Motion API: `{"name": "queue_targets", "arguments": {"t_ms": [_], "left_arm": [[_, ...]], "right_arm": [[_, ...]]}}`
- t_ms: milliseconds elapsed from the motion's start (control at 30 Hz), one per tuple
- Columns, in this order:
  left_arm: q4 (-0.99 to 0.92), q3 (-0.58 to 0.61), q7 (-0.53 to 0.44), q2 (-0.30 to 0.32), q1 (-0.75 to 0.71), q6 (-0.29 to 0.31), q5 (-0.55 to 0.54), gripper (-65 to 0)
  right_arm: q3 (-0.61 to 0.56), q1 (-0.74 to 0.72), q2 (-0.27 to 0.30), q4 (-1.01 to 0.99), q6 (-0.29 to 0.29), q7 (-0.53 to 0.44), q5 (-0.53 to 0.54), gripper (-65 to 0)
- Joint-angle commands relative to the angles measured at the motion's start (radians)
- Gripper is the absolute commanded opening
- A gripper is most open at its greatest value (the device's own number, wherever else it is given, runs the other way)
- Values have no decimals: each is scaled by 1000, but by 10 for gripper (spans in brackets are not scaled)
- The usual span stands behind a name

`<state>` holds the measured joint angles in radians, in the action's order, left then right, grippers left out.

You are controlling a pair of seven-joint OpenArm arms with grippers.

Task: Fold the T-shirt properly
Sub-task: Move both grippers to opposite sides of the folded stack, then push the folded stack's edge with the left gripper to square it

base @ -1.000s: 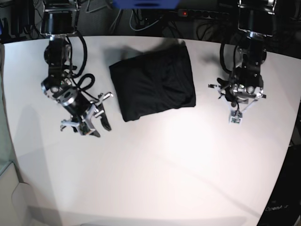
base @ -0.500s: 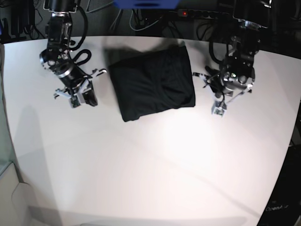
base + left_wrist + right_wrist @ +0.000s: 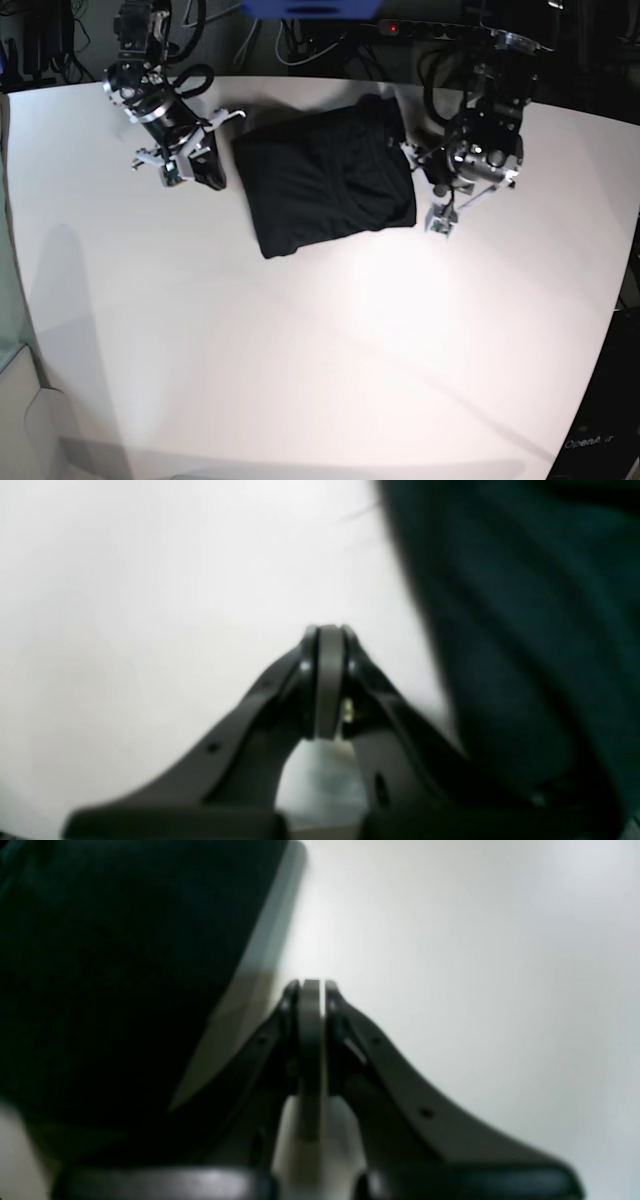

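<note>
The T-shirt (image 3: 325, 180) lies folded into a dark, roughly square bundle on the far half of the white table. My left gripper (image 3: 438, 222) is shut and holds nothing, just off the shirt's right edge. In the left wrist view its pressed-together fingertips (image 3: 327, 635) hover over bare table, with the T-shirt (image 3: 525, 630) filling the right side. My right gripper (image 3: 200, 175) is also shut and holds nothing, close beside the shirt's left edge. The right wrist view shows that gripper (image 3: 311, 987) above the table, with the T-shirt (image 3: 125, 965) to its left.
The white table (image 3: 320, 350) stretches toward the near edge. Cables and a power strip (image 3: 430, 28) run behind the far edge. The table's right edge drops off to a dark floor area (image 3: 610, 420).
Both arms have swung toward the far side and in toward the shirt's two sides. The right gripper's fingers, spread a second ago, have come together. The shirt has not moved.
</note>
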<state>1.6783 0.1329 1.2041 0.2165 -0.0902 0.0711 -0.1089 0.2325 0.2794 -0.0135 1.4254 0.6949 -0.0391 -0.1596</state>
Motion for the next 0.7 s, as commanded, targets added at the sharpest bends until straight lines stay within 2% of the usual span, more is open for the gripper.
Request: {"name": "queue_targets", "arguments": {"t_ms": [0,167,300,433,533,667], "left_arm": [[4,12,-2,-10,25,0,-18,-650],[-86,23,-45,-44,82,-1,-18,-650],[-195,21,-111,-68,195,-1,-18,-650],[-278,17,-123,-95,343,-7,-18,-650],[-244,15,-96,-85,424,-9,-25,-650],[-168,15,47,-59,456,-3,-27,-650]], "right_arm": [[0,16,5,16,3,-26,15,-650],[-2,77,-26,16,3,-51,16,-650],[-3,163,-49,15,3,-170,16,-650],[-3,225,-78,10,3,-267,13,-650],[-3,240,-78,10,3,-287,13,-650],[1,234,-76,10,3,-284,13,-650]]}}
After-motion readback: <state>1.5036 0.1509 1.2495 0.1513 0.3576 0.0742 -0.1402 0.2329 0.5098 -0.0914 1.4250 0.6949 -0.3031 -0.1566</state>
